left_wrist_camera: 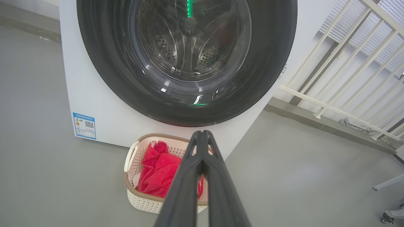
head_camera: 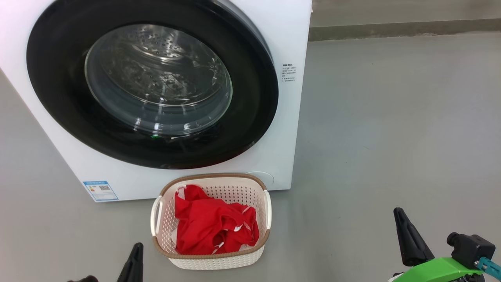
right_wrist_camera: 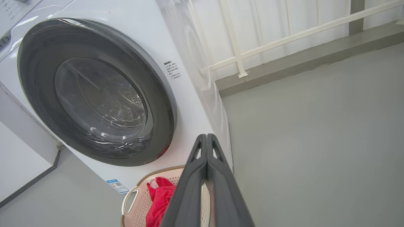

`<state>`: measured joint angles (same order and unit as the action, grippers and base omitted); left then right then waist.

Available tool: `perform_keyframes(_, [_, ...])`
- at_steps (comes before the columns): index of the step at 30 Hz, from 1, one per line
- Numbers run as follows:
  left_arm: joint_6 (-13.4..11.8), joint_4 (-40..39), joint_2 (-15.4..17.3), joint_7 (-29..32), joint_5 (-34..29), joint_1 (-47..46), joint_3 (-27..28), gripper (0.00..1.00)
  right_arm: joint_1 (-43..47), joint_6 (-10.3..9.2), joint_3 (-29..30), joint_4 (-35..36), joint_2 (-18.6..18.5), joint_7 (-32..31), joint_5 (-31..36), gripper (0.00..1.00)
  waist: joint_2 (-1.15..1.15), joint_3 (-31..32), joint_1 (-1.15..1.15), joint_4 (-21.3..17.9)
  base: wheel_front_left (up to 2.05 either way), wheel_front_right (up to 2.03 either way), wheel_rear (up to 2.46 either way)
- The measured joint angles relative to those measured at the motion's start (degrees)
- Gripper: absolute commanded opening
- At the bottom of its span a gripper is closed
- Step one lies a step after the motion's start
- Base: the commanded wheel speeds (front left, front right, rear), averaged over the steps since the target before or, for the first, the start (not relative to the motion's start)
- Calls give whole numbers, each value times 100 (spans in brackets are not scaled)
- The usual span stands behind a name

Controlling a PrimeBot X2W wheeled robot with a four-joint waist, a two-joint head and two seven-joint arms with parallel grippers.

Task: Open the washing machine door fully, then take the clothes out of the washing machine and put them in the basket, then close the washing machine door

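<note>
The washing machine (head_camera: 274, 47) stands white at the upper left, and its round black-rimmed door (head_camera: 250, 102) lies flush against the front, the steel drum showing through the glass. On the floor in front sits the cream basket (head_camera: 213, 260) with the red clothes (head_camera: 211, 227) inside. My left gripper (head_camera: 135, 258) is at the bottom edge, left of the basket, fingers together. In the left wrist view the gripper (left_wrist_camera: 200, 134) is shut and empty. My right gripper (head_camera: 401, 219) stands far right of the basket; in the right wrist view the gripper (right_wrist_camera: 205, 137) is shut and empty.
Grey floor (head_camera: 391, 137) spreads out to the right of the machine. A white railing (left_wrist_camera: 341, 78) and a low kerb (head_camera: 403, 29) run behind it. A blue sticker (head_camera: 100, 190) marks the machine's lower left front.
</note>
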<state>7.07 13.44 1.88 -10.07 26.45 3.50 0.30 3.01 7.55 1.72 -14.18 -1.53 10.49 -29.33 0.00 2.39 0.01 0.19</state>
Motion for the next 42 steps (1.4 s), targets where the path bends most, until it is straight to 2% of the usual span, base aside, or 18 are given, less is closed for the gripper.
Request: perform_keyframes(42, [0,67,2,704,2780,-265,179,0,-235,-1,268,-56,-10,-709,-2647,0,0,-110,0,-8,0,0,0])
